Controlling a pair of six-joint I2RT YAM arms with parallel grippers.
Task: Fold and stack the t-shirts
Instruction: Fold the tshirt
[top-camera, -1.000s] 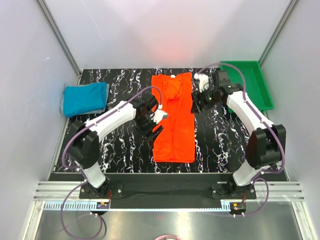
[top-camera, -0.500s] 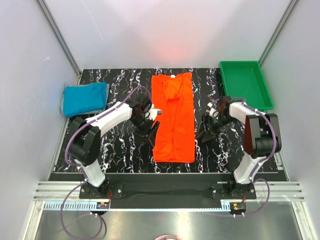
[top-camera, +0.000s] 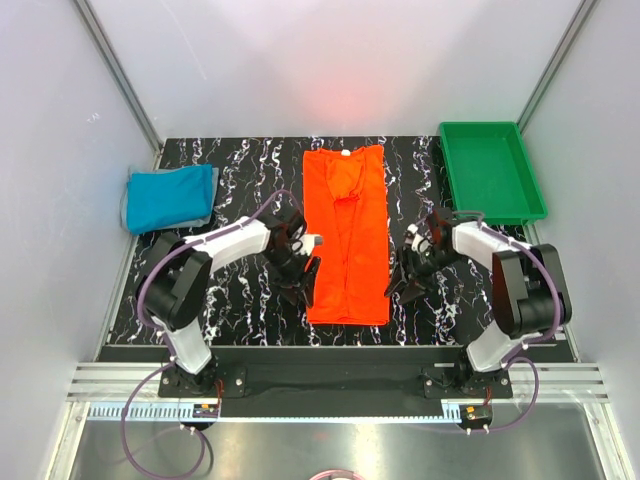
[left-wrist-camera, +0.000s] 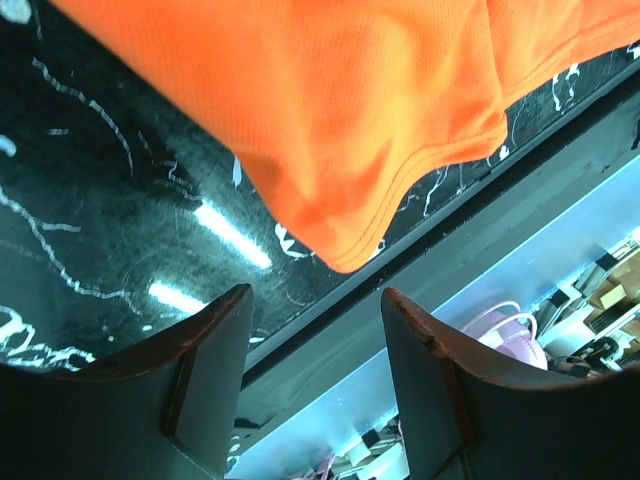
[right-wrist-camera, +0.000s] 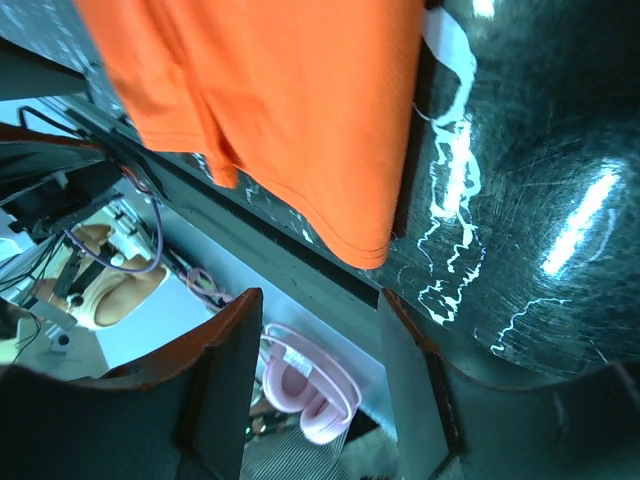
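The orange-red t-shirt (top-camera: 347, 235) lies flat on the black marbled table (top-camera: 240, 290), folded into a long narrow strip running front to back. The teal-blue t-shirt (top-camera: 170, 197) lies folded at the table's left edge. My left gripper (top-camera: 297, 290) is open and empty, just left of the orange shirt's near left corner (left-wrist-camera: 345, 255). My right gripper (top-camera: 398, 285) is open and empty, just right of the shirt's near right corner (right-wrist-camera: 365, 250). Both hover low, fingers pointing toward the near table edge.
A green plastic tray (top-camera: 492, 170) stands at the back right. The table's near edge and a metal rail (top-camera: 330, 385) lie just past the shirt's hem. White walls enclose the sides and back.
Both grippers have moved toward the near edge, from beside the shirt's middle and upper part down to its near corners. The right arm has folded back from near the tray. The shirt has not moved.
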